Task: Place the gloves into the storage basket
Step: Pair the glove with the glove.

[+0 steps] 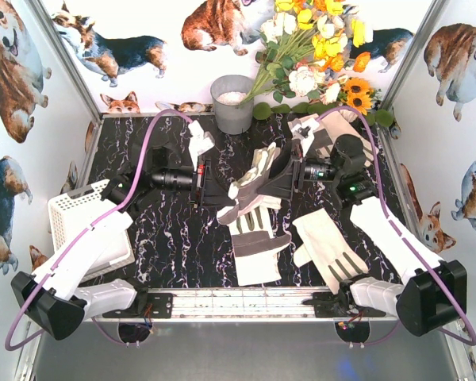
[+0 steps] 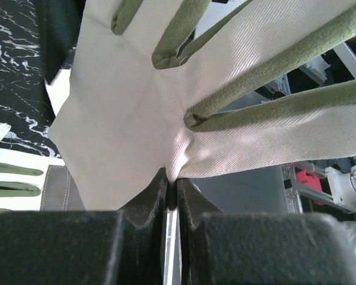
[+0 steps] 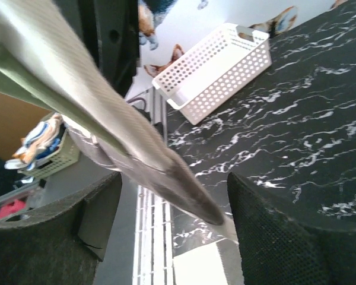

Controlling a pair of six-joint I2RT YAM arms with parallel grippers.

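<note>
1. The left gripper point(image 2: 172, 189) is closed tight, its jaws pinching the cream cloth of a raised glove point(image 2: 124, 119) near the roots of its olive-edged fingers, which fan away from the camera.
2. The right gripper point(image 3: 173, 190) stands wide open. A grey-tipped strip of glove cloth slants down through the gap, clamped by neither pad. It belongs to the same glove.
3. From overhead, both grippers meet over the middle of the black marbled table point(image 1: 166, 254), with the lifted cloth between them.
4. A flat glove point(image 1: 255, 242) with grey palm patches lies on the table just in front of the grippers.
5. A white-backed glove point(image 1: 331, 252) lies to its right, beside the right arm.
6. Another glove point(image 1: 311, 131) sits at the back, near the right arm's elbow.
7. The storage basket point(image 1: 73, 208) rests at the table's left edge, partly under the left arm, with no glove showing in the part that can be seen.
8. A grey metal bucket point(image 1: 232, 103) and a spray of flowers point(image 1: 317, 48) stand against the back wall.
</note>
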